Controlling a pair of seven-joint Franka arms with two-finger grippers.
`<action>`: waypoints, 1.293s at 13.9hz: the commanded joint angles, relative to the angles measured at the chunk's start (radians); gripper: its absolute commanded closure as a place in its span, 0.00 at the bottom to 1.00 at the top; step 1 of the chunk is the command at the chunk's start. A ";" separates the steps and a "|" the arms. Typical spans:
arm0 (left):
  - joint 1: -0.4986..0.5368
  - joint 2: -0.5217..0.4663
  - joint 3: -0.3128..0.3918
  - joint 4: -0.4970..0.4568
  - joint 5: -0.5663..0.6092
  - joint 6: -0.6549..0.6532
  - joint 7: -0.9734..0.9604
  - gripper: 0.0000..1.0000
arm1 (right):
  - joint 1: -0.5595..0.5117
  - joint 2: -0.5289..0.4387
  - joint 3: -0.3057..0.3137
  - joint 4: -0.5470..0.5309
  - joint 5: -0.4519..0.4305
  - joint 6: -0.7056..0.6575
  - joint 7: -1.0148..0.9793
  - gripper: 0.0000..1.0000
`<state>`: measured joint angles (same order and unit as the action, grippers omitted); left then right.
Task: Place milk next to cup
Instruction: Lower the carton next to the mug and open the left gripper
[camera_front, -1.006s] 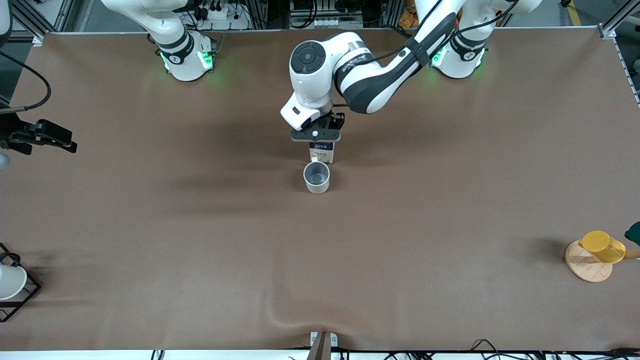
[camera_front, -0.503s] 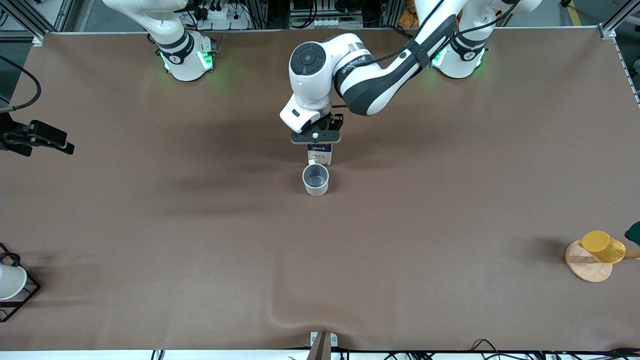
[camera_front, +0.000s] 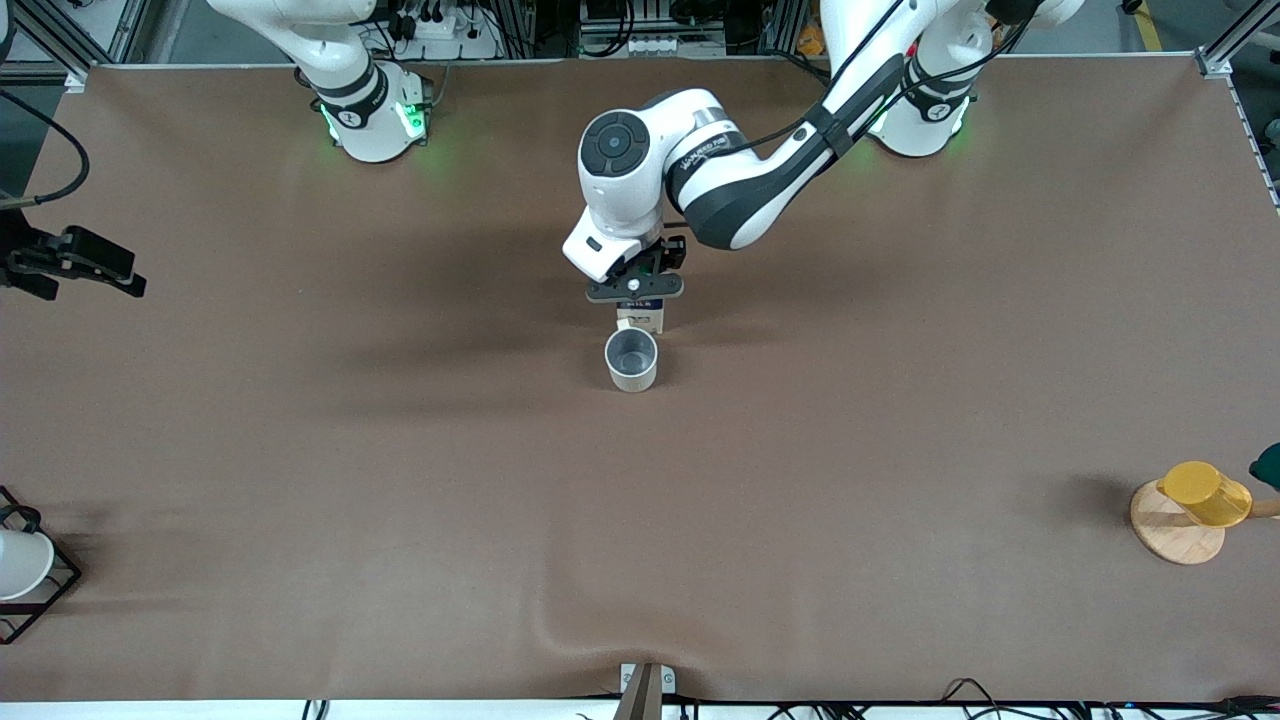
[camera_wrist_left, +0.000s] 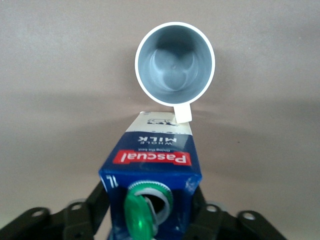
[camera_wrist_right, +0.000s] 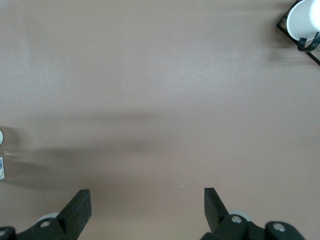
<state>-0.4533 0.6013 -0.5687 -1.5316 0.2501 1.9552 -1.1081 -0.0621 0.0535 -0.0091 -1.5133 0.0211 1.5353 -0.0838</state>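
Left gripper (camera_front: 637, 300) is letting go of the milk (camera_front: 641, 318), upright at mid-table, just beside the cup (camera_front: 632, 359) on the side toward the bases' edge, cup handle touching it. Right gripper (camera_front: 75, 265) waits, fingers apart, over the right arm's end.

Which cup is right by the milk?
The off-white mug, mid-table, handle toward the milk. The yellow cup and white cup sit at the table's ends.
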 joint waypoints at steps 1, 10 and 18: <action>-0.013 0.008 0.003 0.028 0.028 -0.001 -0.027 0.00 | -0.024 -0.031 0.026 -0.027 -0.007 0.003 0.004 0.00; 0.120 -0.198 0.040 0.027 0.034 -0.022 -0.021 0.00 | -0.024 -0.026 0.028 -0.022 0.007 0.006 0.002 0.00; 0.392 -0.299 0.036 0.027 0.032 -0.081 0.051 0.00 | -0.019 -0.027 0.029 -0.022 0.013 0.013 0.004 0.00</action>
<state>-0.1048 0.3298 -0.5214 -1.4813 0.2585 1.8950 -1.0731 -0.0624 0.0526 0.0031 -1.5137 0.0229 1.5393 -0.0838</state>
